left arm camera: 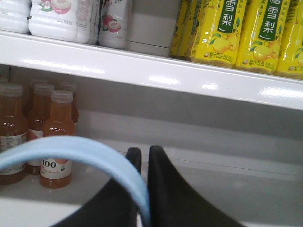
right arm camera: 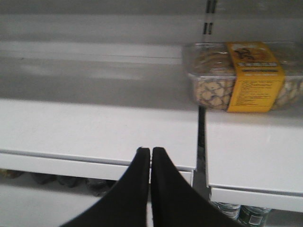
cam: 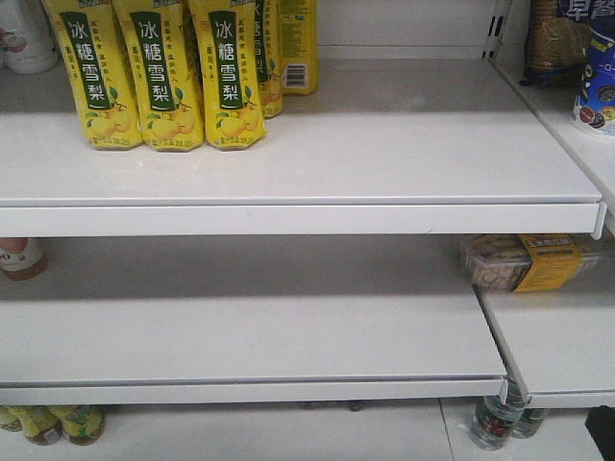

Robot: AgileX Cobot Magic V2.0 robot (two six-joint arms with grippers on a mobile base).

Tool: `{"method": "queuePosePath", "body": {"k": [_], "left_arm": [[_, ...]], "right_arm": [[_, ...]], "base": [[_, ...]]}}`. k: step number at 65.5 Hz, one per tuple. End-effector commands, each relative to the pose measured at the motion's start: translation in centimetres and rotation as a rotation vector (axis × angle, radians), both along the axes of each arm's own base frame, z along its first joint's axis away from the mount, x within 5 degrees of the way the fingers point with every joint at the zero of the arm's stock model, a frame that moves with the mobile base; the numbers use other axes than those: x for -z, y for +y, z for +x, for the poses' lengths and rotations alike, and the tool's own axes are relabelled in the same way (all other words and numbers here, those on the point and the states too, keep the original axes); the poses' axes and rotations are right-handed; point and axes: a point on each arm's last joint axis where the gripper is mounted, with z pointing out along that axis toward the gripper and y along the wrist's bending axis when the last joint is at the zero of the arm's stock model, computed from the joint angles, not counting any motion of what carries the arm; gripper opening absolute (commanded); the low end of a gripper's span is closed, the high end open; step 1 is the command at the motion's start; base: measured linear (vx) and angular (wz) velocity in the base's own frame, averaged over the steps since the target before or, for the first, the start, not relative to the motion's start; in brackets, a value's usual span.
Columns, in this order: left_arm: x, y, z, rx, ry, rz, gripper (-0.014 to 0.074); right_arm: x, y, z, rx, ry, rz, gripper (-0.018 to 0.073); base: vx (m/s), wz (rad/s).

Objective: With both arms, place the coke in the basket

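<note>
1. The left hand (left arm camera: 142, 153) is pinching the light blue basket handle (left arm camera: 71, 149): the pale band is arching across the left wrist view and passing down between the two black fingers, which are sitting nearly together around it. I take it the handle is being carried this way so the basket hangs below, open side up, ready to receive a bottle.
2. The body of the basket itself is lying out of every view, so I cannot say how it is hanging.
3. The right hand (right arm camera: 150, 151) is pressed together with nothing between its fingers, pointing at the bare middle shelf (right arm camera: 94, 127) and a packet of nuts with a yellow label (right arm camera: 241, 78) on the neighbouring shelf.
4. The coke is not showing in any view. The shelves are carrying yellow pear drink bottles (cam: 159, 72), orange juice bottles (left arm camera: 57, 142) and white bottles (left arm camera: 52, 16), among other things.
5. My judgement: the right hand is being kept free to fetch the coke, and that search is not yet finished.
</note>
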Motion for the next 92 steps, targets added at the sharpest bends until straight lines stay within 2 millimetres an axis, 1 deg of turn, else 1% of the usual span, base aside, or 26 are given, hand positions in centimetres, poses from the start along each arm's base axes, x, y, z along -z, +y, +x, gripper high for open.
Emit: {"method": "queuePosePath", "body": {"k": [1,5,11,15,21,38,51,92], "left_arm": [[-2.3,-0.1,-0.6,-0.003,-0.187,0.086,-0.0006],[-2.3,-0.1,-0.6,-0.003,-0.187,0.086,-0.0006],[-2.3,-0.1,-0.6,-0.003,-0.187,0.086,-0.0006],[-2.3,-0.1,-0.6,-0.003,-0.187,0.086,-0.0006],[-2.3,-0.1,-0.6,-0.003,-0.186,0.086,-0.0006],[-2.3,-0.1,-0.6,-0.003,-0.186,0.086,-0.0006],[-2.3,-0.1,-0.6,-0.003,-0.186,0.086,-0.0006],[-2.3,-0.1,-0.6,-0.003,-0.186,0.086,-0.0006]], "right_arm": [[0.1,-0.5,0.1,0.077,-0.132,0.063,-0.0005],[0.2,-0.7,-0.2,0.123,-0.114,0.09,-0.0005],[0.0,-1.2,-0.5,0.18,-0.171,0.071,-0.0005],[-0.5,-1.4,-0.9,0.214,-0.24,0.039,-0.0005],[-1.0,-1.7,-0.9,0.256,-0.303,0.027,-0.0005],[-2.4,-1.5,-1.0,0.235,-0.461,0.017,-0.0005],[-2.7,-1.4,-1.0,0.232,-0.484,0.03,-0.0005],[-2.7,-1.4,-1.0,0.232,-0.483,0.03,-0.0005]], "base": [[0.0,0.0],[0.0,0.0],[0.0,0.0],[0.0,0.0],[0.0,0.0],[0.0,0.0],[0.0,0.0],[0.0,0.0]]}}
